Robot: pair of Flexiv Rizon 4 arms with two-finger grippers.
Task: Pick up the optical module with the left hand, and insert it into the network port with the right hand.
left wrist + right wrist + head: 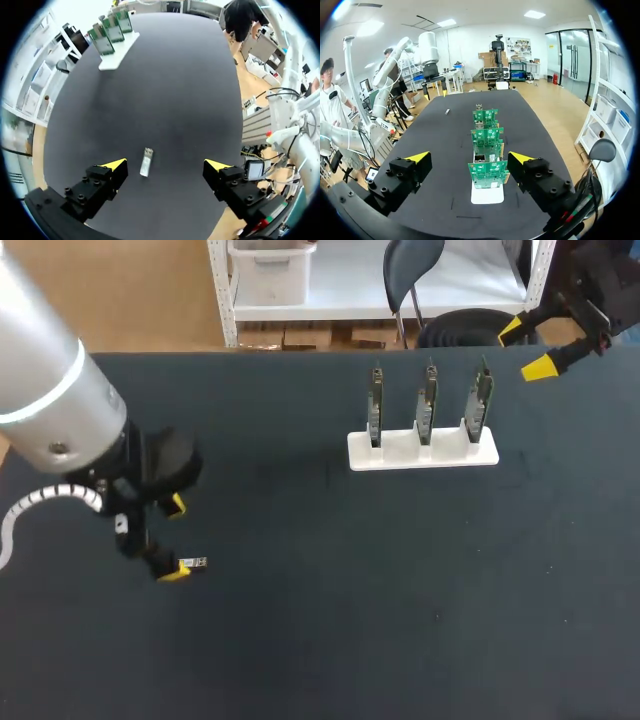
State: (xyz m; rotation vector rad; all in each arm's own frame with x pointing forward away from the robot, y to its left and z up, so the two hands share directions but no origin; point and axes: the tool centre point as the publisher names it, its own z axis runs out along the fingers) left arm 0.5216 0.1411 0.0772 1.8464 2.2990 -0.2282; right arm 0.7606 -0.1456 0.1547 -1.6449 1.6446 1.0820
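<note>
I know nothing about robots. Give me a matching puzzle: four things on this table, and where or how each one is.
Things:
1. left gripper
2. right gripper
3. module
4. circuit boards

States:
A. upright in a white holder
B. open, facing the row of boards
C. flat on the table
D. open, over the module

Pairs: 1-D, 2-B, 3-C, 4-A

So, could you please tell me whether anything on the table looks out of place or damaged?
Nothing stands out. The three circuit boards stand upright in their white holder, and the optical module lies flat on the table under the open left gripper.
</note>
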